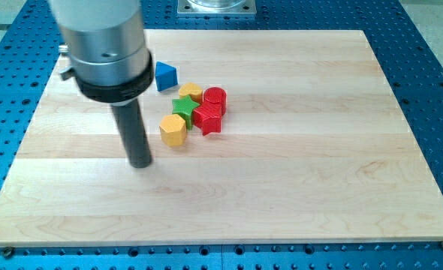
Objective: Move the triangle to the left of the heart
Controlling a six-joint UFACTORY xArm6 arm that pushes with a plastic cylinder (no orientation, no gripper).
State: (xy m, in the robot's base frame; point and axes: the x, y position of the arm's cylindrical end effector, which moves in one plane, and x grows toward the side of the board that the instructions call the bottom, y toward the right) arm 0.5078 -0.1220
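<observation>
- Standing nearest the camera, my tip (140,163) is resting on the wooden board (296,195) at the view's left, a short way left of and below the yellow hexagon (173,130).
- Lying near the view's top, the blue triangle (165,76) is sitting just apart from the cluster, to the upper left of the yellow heart (191,92) (its shape is only partly showing).
- Crowding together, the green star (183,106), the red star (207,117) and the red cylinder (215,98) are packing in beside the heart, seemingly touching.
- Carrying no claw, the arm is ending in a plain rod, so nothing is spread or pinching.
- Judging by the layout, the triangle is already lying on the heart's left but high, so the rod is likely lining up for a nudge from above.
</observation>
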